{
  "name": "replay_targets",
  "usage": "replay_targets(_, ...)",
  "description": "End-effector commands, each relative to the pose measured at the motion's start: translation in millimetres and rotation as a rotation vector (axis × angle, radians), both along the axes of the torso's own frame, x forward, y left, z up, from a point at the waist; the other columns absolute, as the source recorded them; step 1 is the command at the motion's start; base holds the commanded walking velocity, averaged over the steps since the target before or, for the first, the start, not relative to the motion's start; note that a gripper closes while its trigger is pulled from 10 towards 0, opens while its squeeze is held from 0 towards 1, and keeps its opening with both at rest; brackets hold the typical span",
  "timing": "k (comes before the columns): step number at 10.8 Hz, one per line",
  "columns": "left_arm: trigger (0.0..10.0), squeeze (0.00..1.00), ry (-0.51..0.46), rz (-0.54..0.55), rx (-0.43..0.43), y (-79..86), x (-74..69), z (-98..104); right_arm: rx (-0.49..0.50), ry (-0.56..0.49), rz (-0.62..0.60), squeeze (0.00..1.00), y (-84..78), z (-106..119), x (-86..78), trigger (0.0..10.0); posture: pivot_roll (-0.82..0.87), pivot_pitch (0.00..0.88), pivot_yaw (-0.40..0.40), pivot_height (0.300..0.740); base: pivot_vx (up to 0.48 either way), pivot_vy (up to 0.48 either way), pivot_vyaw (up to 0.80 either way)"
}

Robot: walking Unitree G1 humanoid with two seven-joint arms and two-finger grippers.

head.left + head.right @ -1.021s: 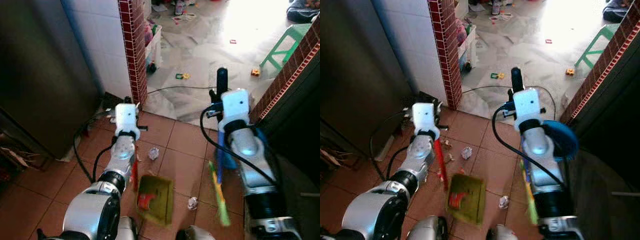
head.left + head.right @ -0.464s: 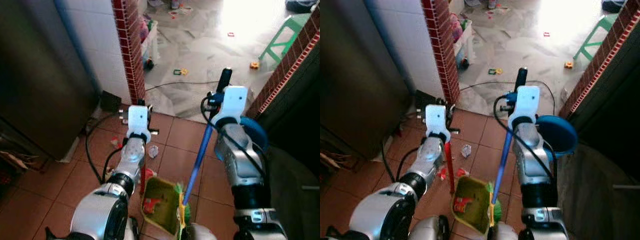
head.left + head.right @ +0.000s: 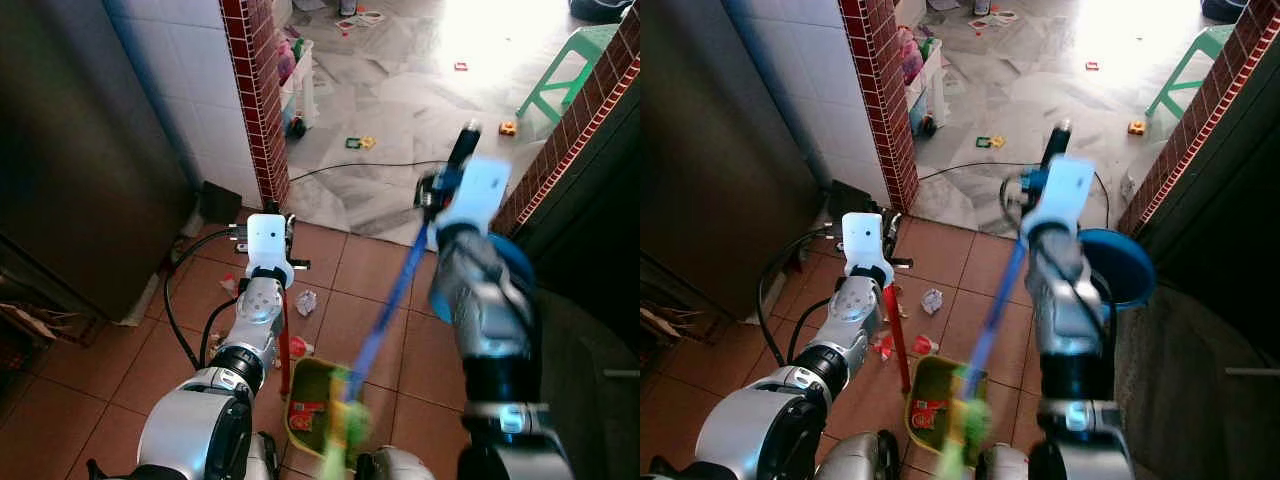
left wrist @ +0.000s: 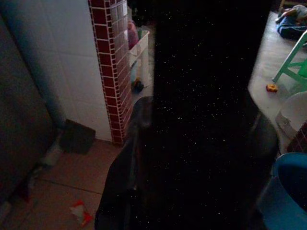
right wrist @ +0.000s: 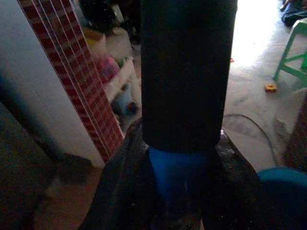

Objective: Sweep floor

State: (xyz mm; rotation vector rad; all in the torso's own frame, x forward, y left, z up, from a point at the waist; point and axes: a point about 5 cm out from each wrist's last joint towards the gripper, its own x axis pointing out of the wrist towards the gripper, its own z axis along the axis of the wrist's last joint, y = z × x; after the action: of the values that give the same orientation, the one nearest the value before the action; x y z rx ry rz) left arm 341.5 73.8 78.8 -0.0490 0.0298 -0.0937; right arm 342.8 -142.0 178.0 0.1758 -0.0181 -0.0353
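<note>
The right gripper (image 3: 452,182) clamps the blue-handled broom (image 3: 395,290); its green bristles meet the yellow-green dustpan (image 3: 310,405) on the terracotta tile floor (image 3: 380,270). The left gripper (image 3: 278,225) grips the dustpan's red handle (image 3: 285,345).

Broom (image 3: 385,310) head blurred; dustpan (image 3: 310,405) front hidden behind bristles.

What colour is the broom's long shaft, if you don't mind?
Blue shaft below a black grip, clearest in the right eye view.
</note>
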Motion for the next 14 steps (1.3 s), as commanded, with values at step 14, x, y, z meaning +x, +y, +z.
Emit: replay_targets(14,10.0,0.0,0.115,0.019,-0.096,0.9,-1.9,-12,-0.194,-0.462,0.29,0.0,1.3,84,-5.4,10.0,-0.18,0.05,0.022,0.74,0.0,0.0,0.0)
